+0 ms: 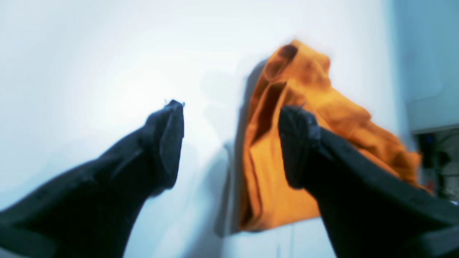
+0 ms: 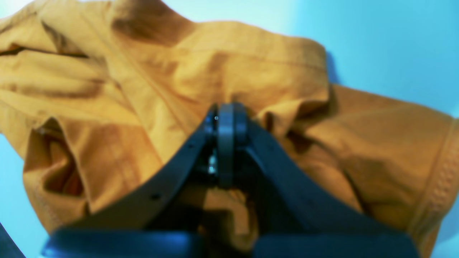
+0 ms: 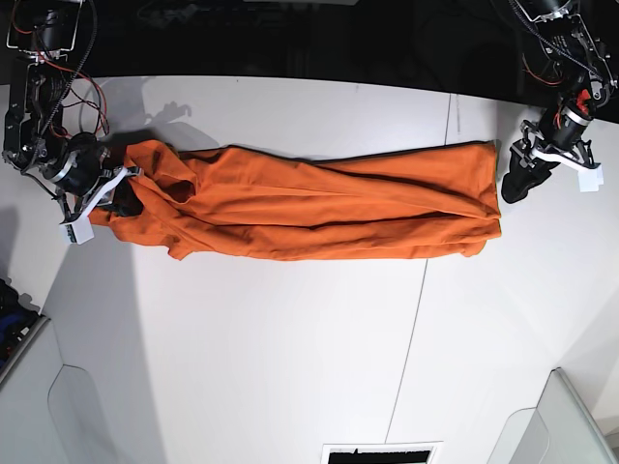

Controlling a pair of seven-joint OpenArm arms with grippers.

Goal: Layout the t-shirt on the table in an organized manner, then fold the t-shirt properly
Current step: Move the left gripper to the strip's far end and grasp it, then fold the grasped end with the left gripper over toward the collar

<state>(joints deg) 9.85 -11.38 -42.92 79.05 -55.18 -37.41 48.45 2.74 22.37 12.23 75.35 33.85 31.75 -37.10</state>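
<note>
The orange t-shirt (image 3: 309, 198) lies stretched in a long, rumpled band across the white table (image 3: 290, 338). At its left end in the base view, my right gripper (image 3: 118, 198) is shut on the bunched cloth. The right wrist view shows the closed fingertips (image 2: 226, 114) pinched into the folds of the t-shirt (image 2: 143, 89). My left gripper (image 3: 515, 182) hovers just off the shirt's right edge. In the left wrist view this left gripper (image 1: 235, 109) is open with only table (image 1: 89, 53) between its fingers. The t-shirt (image 1: 322, 104) lies beside and behind one finger (image 1: 297, 143).
A thin dark seam (image 3: 416, 319) runs down the tabletop. Wires (image 3: 58, 87) hang by the arm at the back left. A dark vent (image 3: 377, 452) sits at the front edge, with rounded panels at both front corners.
</note>
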